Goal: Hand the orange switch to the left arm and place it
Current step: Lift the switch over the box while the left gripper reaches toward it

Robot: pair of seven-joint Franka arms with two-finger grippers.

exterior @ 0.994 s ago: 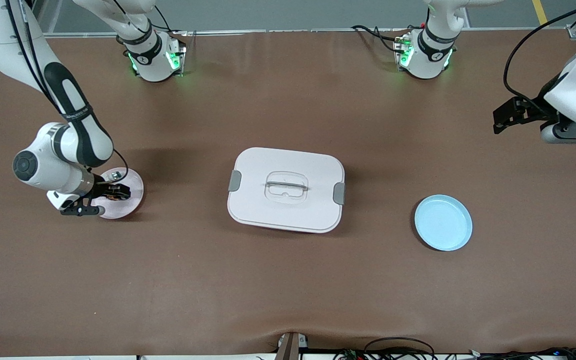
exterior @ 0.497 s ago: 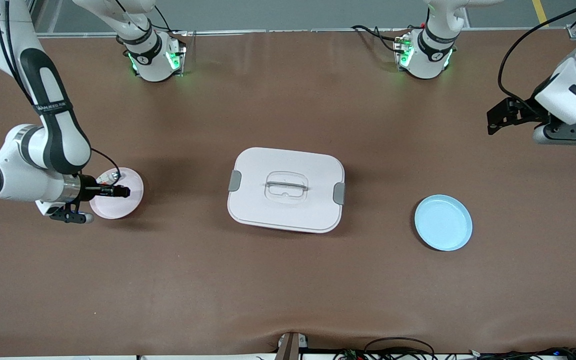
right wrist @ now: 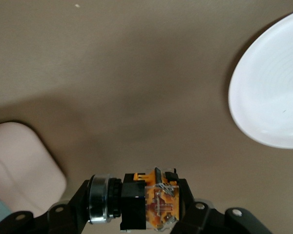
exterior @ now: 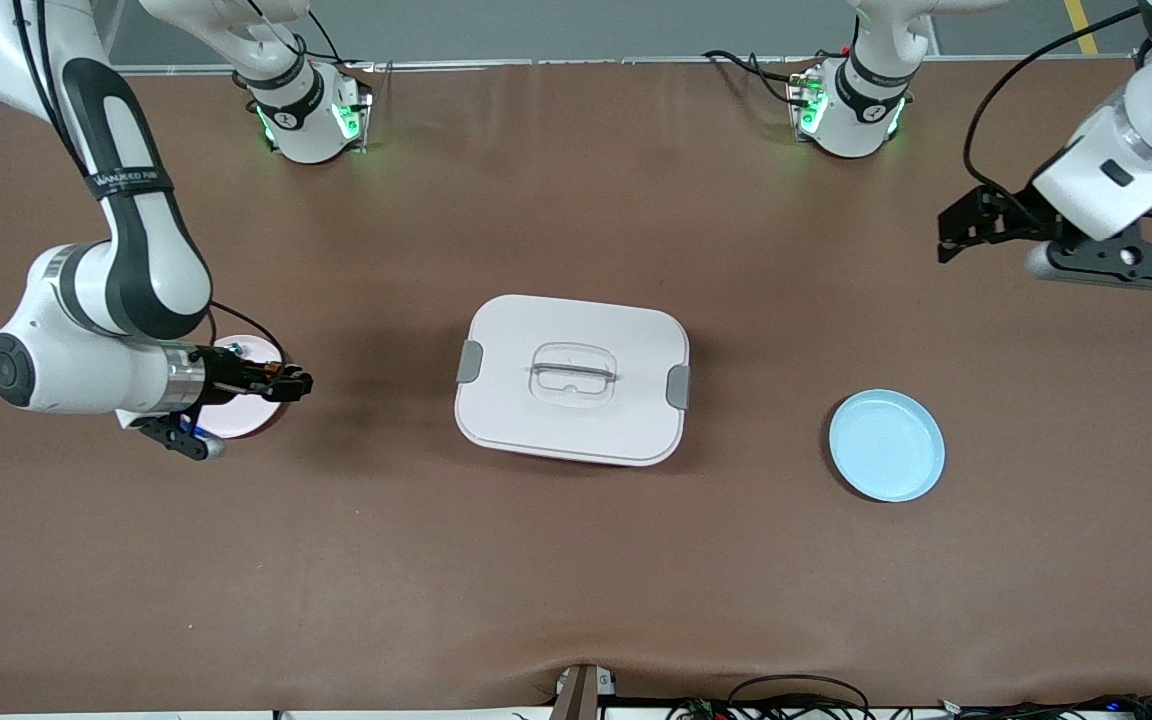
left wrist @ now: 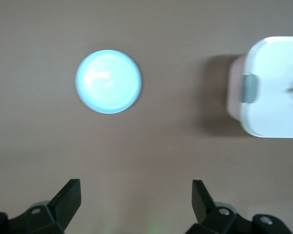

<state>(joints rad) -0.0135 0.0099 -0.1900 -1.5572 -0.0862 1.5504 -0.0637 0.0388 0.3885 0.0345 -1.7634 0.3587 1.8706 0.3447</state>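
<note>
My right gripper point(exterior: 292, 383) is shut on the orange switch point(exterior: 273, 378) and holds it over the edge of the pink plate point(exterior: 237, 421), on the side toward the box point(exterior: 572, 378). In the right wrist view the switch point(right wrist: 147, 202) lies crosswise between the jaws, black body and silver ring at one end and orange clear block at the other. The gripper point(right wrist: 136, 204) is above bare table, with the box's corner point(right wrist: 19, 165) ahead. My left gripper point(exterior: 956, 238) hangs open and empty over the table at the left arm's end; its jaws stand wide apart in the left wrist view point(left wrist: 135, 197).
A light blue plate point(exterior: 886, 445) sits between the box and the left arm's end; it also shows in the left wrist view point(left wrist: 108, 81), with the box's end point(left wrist: 273, 87) beside it. A small silvery part point(exterior: 235, 348) lies on the pink plate point(right wrist: 273, 92).
My right gripper has risen off the pink plate with the switch and moved toward the box. My left gripper has drifted toward the middle of the table.
</note>
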